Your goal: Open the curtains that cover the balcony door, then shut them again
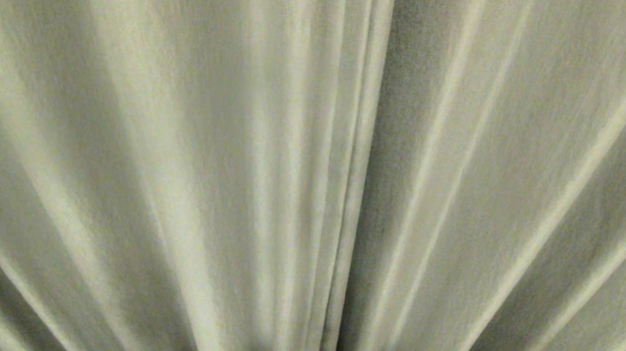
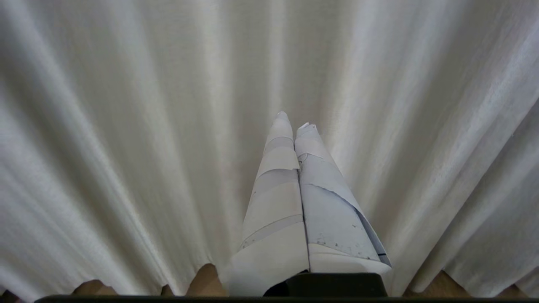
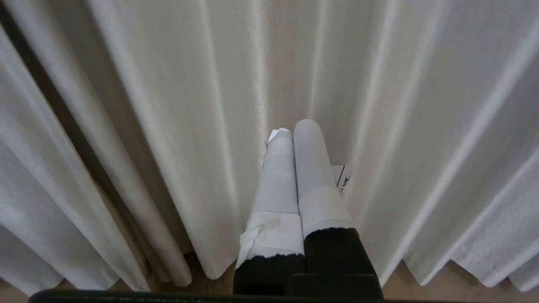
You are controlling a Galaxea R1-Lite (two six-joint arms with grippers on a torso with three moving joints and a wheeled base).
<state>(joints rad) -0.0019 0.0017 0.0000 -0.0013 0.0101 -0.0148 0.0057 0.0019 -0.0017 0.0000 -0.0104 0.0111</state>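
Cream pleated curtains fill the head view, drawn together, their two hemmed edges meeting at a seam near the middle. The balcony door is hidden behind them. Neither arm shows in the head view. In the left wrist view my left gripper, wrapped in white tape, is shut with nothing between its fingers, pointing at the curtain folds close ahead. In the right wrist view my right gripper, taped the same way, is also shut and empty in front of the curtain.
Brown wooden floor shows under the wavy curtain hem in both wrist views, floor too. A dark gap runs between two folds off to one side in the right wrist view.
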